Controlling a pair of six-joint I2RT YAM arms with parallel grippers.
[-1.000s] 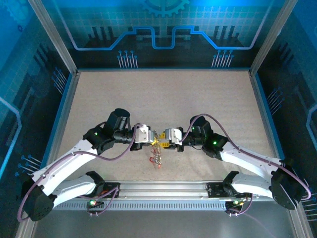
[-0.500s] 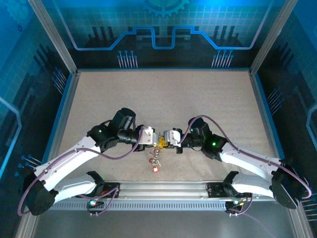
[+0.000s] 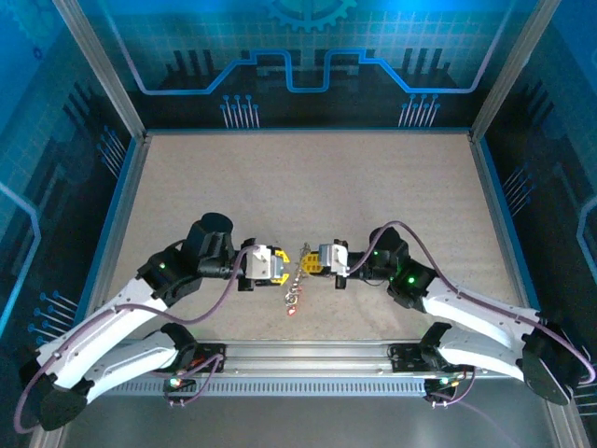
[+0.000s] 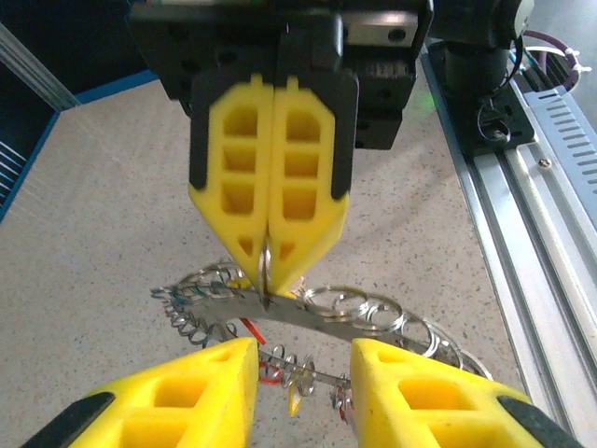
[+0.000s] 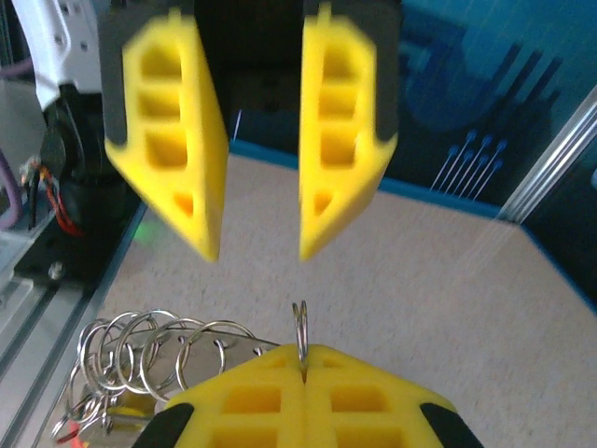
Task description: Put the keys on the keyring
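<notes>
The keyring [image 4: 291, 314] is a dark grey flat curved band strung with several small silver split rings [image 4: 373, 313]. My right gripper [image 4: 267, 273] is shut on one of these split rings [image 5: 300, 329], and the band [image 5: 216, 342] hangs off to its side. Small keys dangle below, one yellow-headed [image 4: 295, 396] and one red-headed [image 4: 267, 375]. My left gripper [image 4: 303, 369] is open, its yellow fingers [image 5: 168, 159] apart and clear of the ring, a short way from the band. From above, the left gripper [image 3: 280, 265] and right gripper [image 3: 308, 260] face each other with the keys [image 3: 293, 297] hanging between them.
The speckled beige table [image 3: 308, 187] stretches out behind both arms. The metal base rail [image 3: 308, 355] runs along the near edge, close beneath the hanging bundle, and blue enclosure walls [image 3: 121, 177] close in the sides.
My left gripper has opened, let go of the bundle and drawn back to the left. Both grippers have risen a little. The keyring now hangs from the right gripper alone.
</notes>
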